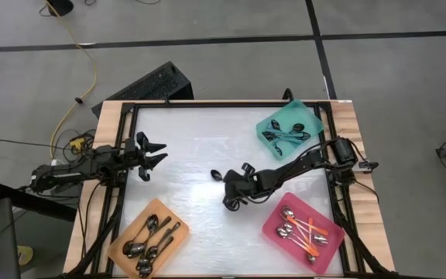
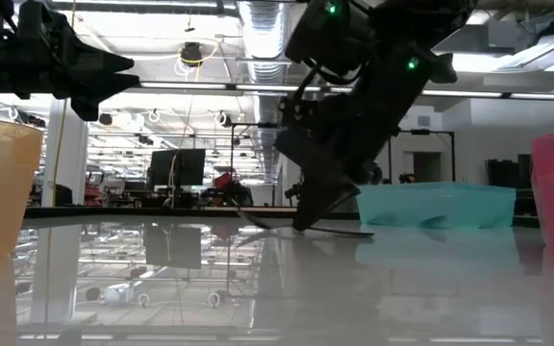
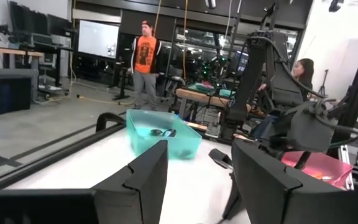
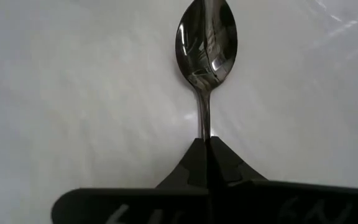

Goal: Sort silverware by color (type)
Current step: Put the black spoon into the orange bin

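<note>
A shiny dark metal spoon (image 4: 206, 43) is low over the white table's middle, its bowl (image 1: 216, 173) pointing toward the table's left. My right gripper (image 1: 231, 194) is shut on the spoon's handle. My left gripper (image 1: 157, 153) hovers open above the table's left side with nothing between its fingers (image 3: 143, 180). More silverware lies sorted in three trays: dark spoons in the orange tray (image 1: 178, 218), teal-handled ones in the teal tray (image 1: 310, 118), orange-handled ones in the pink tray (image 1: 276, 225). My right gripper pinches the spoon's thin handle (image 4: 204, 127) between its two fingers, a short way behind the bowl. The fingers slant down from the table's right and lie along the handle. The bowl faces up. Whether the spoon rests on the table I cannot tell.
The trays stand at the near left, far right and near right corners. A black frame (image 1: 207, 105) runs around the table's edges. Bare white table lies between the trays. Beyond the table, a person stands (image 3: 146, 59) and another sits (image 3: 303, 71).
</note>
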Tool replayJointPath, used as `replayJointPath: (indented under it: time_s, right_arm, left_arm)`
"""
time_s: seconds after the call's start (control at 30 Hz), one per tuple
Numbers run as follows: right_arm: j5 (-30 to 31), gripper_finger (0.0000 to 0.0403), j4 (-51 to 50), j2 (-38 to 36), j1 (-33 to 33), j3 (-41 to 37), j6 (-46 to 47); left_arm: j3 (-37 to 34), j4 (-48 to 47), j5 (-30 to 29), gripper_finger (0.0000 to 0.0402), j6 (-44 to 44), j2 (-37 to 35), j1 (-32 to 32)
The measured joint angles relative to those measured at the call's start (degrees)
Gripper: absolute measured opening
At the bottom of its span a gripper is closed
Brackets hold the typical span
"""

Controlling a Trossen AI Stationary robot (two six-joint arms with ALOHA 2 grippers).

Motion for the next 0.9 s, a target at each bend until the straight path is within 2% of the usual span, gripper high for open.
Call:
replayJointPath:
  time_s: [0.27, 0.67, 0.9]
  right_arm:
    - [-2.9, 0.0002, 10.8, 0.0, 0.8, 0.3, -6.1]
    - [-2.5, 0.0002, 11.1, -0.1, 1.9, 11.3, -19.0]
    - [-3.4, 0.0002, 12.1, -0.2, 2.2, 16.1, -21.7]
  left_arm:
    - [0.0, -0.1, 0.0, 0.0164, 0.0, 0.0, 0.0]
    - [0.0, -4.4, 0.0, 0.0164, 0.0, 0.1, 0.0]
    - [0.0, -4.2, 0.0, 0.0164, 0.0, 0.2, 0.0]
